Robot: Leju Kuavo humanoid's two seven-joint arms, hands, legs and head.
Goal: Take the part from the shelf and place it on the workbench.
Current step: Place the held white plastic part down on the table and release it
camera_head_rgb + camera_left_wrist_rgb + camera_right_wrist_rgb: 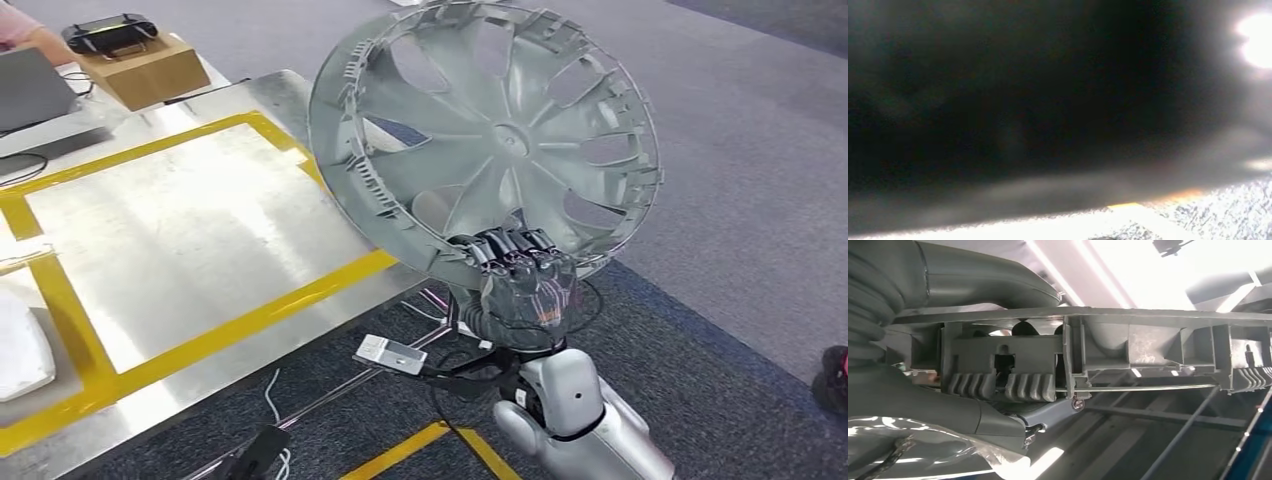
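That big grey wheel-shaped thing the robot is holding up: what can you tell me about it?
The wheel cover is a round, dull grey part that looks like moulded plastic, with curved spokes running from a small hub to a ribbed, clip-studded rim. It is held in the air, tilted nearly upright, beside the workbench and not yet on it. The right hand grips its lower rim; the right wrist view shows the rim's ribs and a thin wire ring.

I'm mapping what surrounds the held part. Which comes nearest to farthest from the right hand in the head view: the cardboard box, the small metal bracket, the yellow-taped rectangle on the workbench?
Measured from the right hand, which grips the wheel cover at its lower rim:
1. Small metal bracket, just beside the hand, toward its left and lower.
2. Yellow-taped rectangle, on the workbench to the left.
3. Cardboard box, far corner, upper left.
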